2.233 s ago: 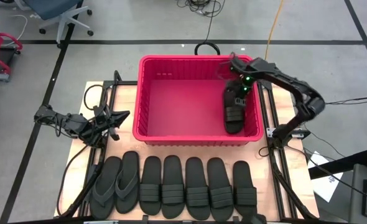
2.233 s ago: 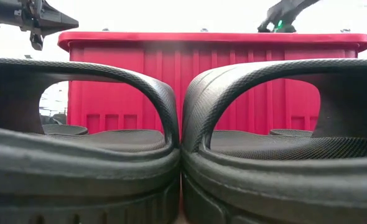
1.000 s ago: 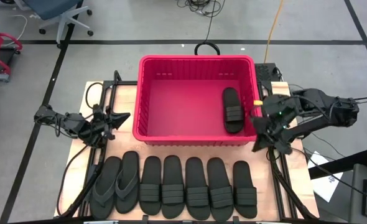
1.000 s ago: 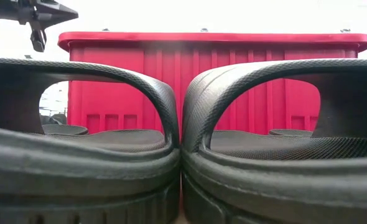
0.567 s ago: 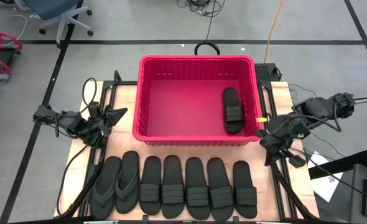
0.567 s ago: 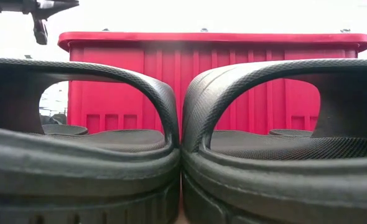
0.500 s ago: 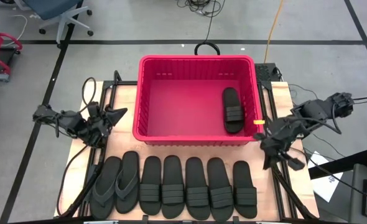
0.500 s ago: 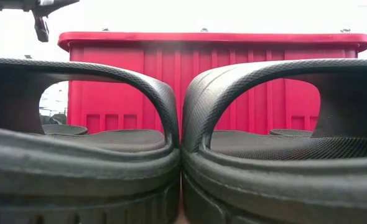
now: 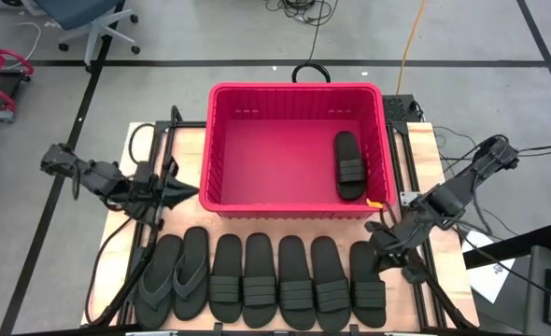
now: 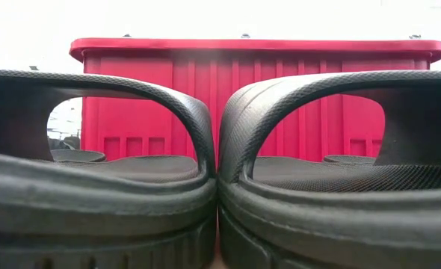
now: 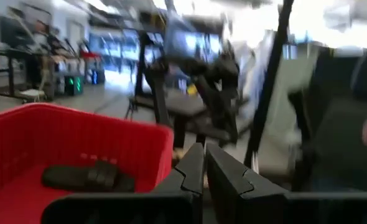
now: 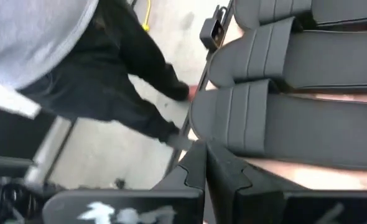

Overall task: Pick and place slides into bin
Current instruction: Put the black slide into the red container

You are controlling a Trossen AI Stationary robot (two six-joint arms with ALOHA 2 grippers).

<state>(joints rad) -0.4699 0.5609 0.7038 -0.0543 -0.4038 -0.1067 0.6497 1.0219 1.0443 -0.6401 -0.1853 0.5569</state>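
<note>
The right claw (image 9: 380, 245) is clenched on nothing, well above the bench (image 9: 423, 149), over the rightmost slide of the row (image 9: 367, 283). The left claw (image 9: 188, 196), also clenched and empty, waits beside the bin's left wall. One slide (image 9: 349, 165) lies inside the bin (image 9: 294, 90), against its right side. Five slides and a pair of flip-flops are left in a row in front of the bin, so the job looks barely begun; the next pick is likely that rightmost one
</note>
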